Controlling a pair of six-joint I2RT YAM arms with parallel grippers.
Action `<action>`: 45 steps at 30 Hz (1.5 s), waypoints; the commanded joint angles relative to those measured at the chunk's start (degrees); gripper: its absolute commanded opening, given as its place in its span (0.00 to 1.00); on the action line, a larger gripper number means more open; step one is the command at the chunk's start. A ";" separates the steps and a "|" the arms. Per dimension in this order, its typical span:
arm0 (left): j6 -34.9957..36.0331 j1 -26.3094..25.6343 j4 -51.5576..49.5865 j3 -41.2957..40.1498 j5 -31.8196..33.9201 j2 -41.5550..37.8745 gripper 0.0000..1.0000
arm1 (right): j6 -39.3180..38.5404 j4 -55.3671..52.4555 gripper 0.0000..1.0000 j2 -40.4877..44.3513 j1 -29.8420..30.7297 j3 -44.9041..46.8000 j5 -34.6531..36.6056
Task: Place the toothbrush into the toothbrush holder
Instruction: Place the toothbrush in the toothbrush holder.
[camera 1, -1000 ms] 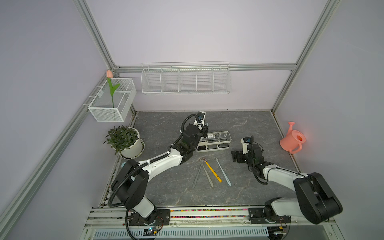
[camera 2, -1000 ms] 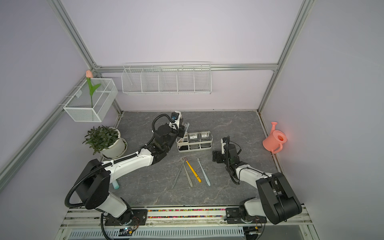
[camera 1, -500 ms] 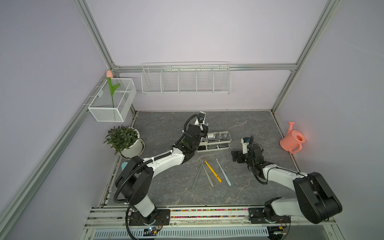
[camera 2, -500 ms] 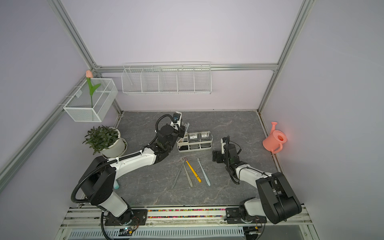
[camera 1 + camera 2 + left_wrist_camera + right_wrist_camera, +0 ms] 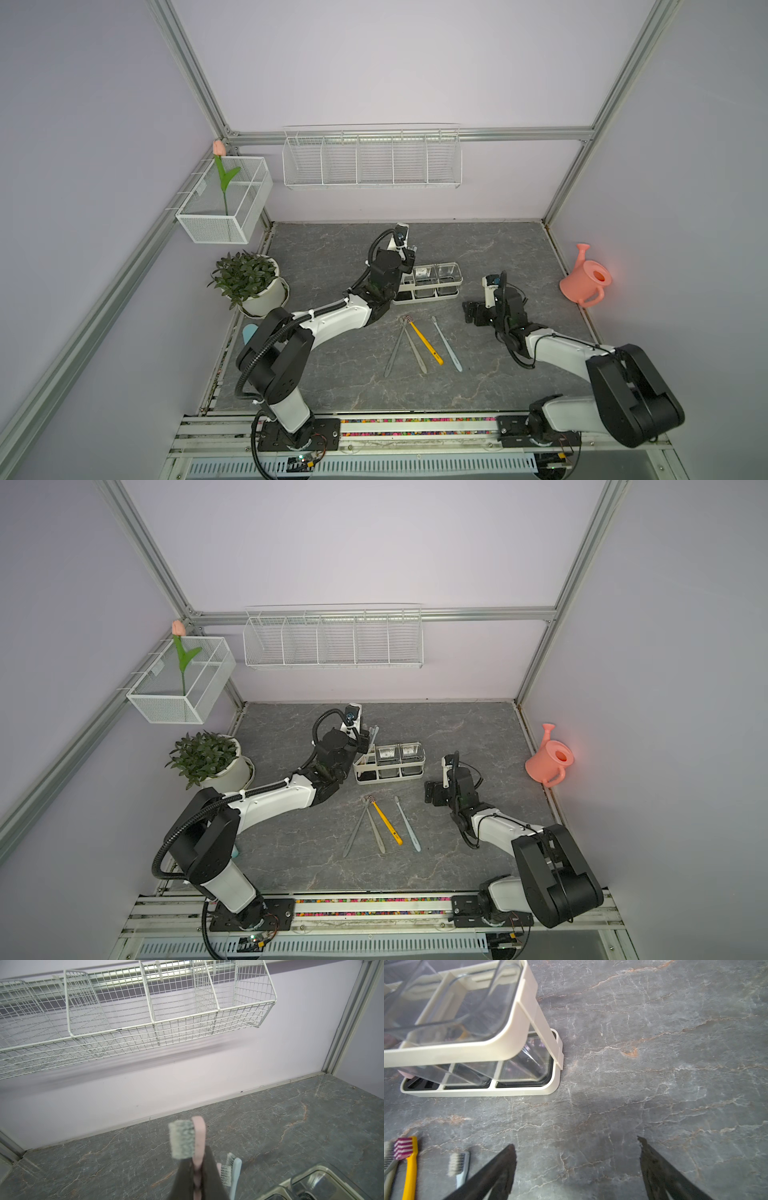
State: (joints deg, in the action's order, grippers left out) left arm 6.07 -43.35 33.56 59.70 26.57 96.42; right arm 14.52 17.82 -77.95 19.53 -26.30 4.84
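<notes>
1. Right wrist view, nearest: the right hand (image 5: 576, 1142) hangs over the bare desk (image 5: 654, 1064) with its jaws wide and holds nothing. Four loose brushes lie just beside it, a yellow brush (image 5: 410, 1167) among them.
2. Farther back stands the toothbrush holder (image 5: 388, 766). The left hand (image 5: 197, 1165) is clamped narrow on the pink toothbrush (image 5: 198, 1142), bristles up, over the holder's cupless end compartment. A light blue brush (image 5: 235, 1169) seems to stand there already.
3. To do this well, keep the handle near upright and lower it straight down, clear of the rim and the blue brush. Let go only once the lower end is seated; that end is hidden, so I cannot tell whether it is.
4. Against a second ago, the left hand and toothbrush sit almost where they were. The left arm's shoulder link has swung slightly, and the right arm has not moved.
</notes>
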 commanded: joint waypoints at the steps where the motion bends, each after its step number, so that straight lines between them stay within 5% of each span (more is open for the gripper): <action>1: -3.36 0.98 1.92 0.18 -0.46 0.19 0.06 | -1.05 -0.51 0.94 -0.80 -0.31 -1.10 -0.53; 15: -8.74 2.13 4.35 -2.88 -4.75 0.94 0.06 | -1.08 -0.67 0.94 -0.98 -0.32 -1.29 -0.53; 45: -8.72 2.13 5.87 -5.99 -6.12 2.90 0.06 | -1.07 -0.77 0.94 -1.07 -0.33 -1.38 -0.56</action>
State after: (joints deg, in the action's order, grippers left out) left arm -1.91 -41.50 37.91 54.74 20.99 97.95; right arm 14.50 17.69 -78.56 19.53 -26.70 4.82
